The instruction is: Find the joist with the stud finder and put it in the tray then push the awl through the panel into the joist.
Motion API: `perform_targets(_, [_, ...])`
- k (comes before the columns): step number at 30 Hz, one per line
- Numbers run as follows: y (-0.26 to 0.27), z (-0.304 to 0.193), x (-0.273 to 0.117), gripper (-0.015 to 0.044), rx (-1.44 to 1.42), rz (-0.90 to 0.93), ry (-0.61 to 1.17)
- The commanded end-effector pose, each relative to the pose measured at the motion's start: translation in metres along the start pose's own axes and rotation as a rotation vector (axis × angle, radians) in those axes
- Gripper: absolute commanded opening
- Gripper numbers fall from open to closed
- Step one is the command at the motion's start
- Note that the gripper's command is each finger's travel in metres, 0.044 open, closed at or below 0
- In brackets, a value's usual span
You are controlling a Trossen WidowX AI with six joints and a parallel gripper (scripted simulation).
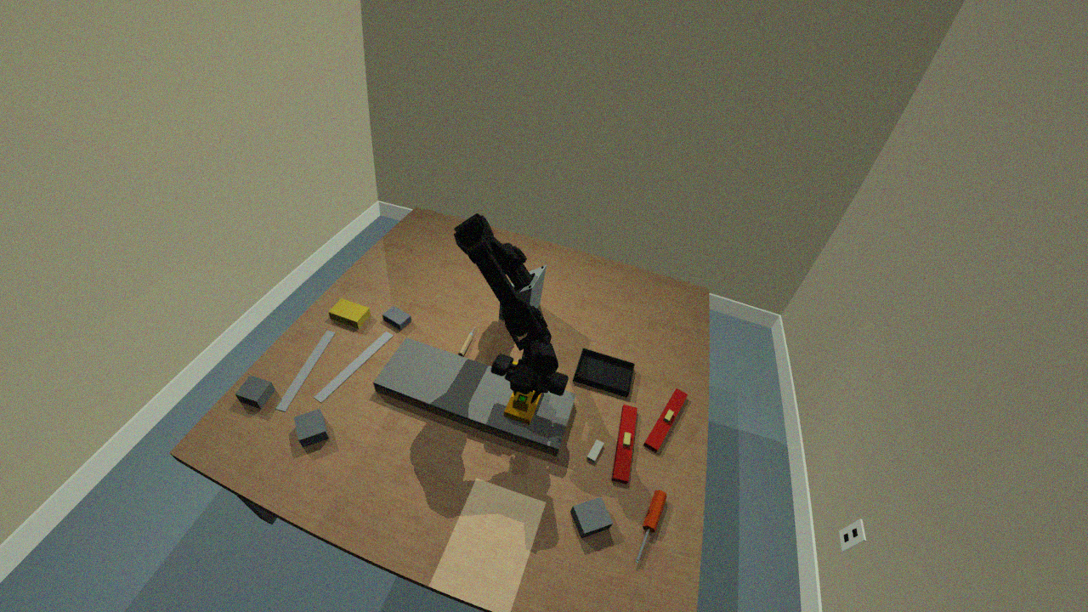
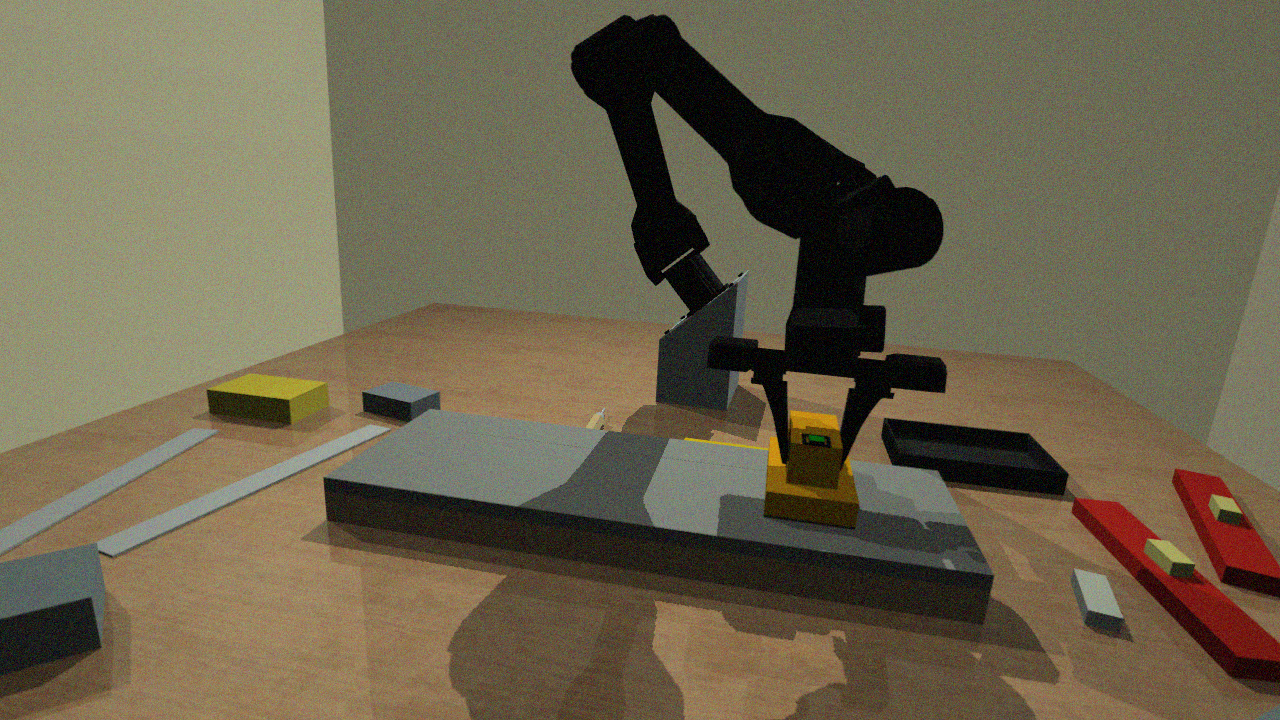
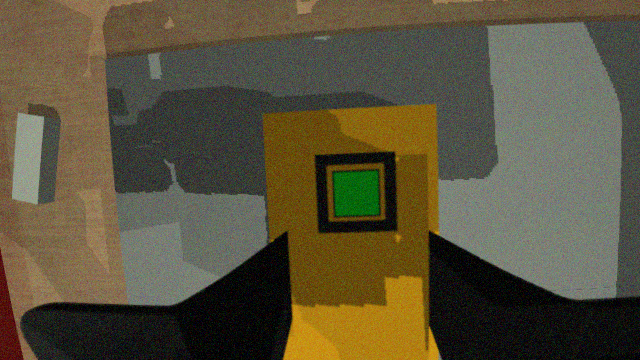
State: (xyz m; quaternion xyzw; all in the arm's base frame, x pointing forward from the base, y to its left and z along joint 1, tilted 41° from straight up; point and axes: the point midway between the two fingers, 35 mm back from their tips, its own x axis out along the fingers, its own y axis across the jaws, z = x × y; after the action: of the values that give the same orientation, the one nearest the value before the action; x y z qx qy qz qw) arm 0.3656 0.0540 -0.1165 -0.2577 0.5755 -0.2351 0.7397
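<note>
My gripper is shut on the orange-yellow stud finder, one finger on each side of its upper block. The stud finder's base rests flat on the right part of the grey floor panel. Its small square display shows green. The black tray is empty, to the right behind the panel. A pale-handled tool, apparently the awl, lies behind the panel, partly hidden in the exterior view. The joist is hidden.
Two red bars and a small white block lie right of the panel. An orange-handled screwdriver lies front right. Two grey strips, a yellow block and grey blocks lie left.
</note>
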Motion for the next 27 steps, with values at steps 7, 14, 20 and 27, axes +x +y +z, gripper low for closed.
perform_targets(7, [0.034, -0.001, 0.000, 0.0000, -0.002, 0.006, 0.002])
perform_targets(14, [0.056, -0.001, -0.001, 0.0000, -0.001, 0.007, 0.002])
perform_targets(20, [0.065, -0.001, -0.001, 0.0000, -0.001, 0.008, 0.002])
perform_targets(27, [0.060, 0.000, -0.002, 0.0000, -0.001, 0.007, -0.002])
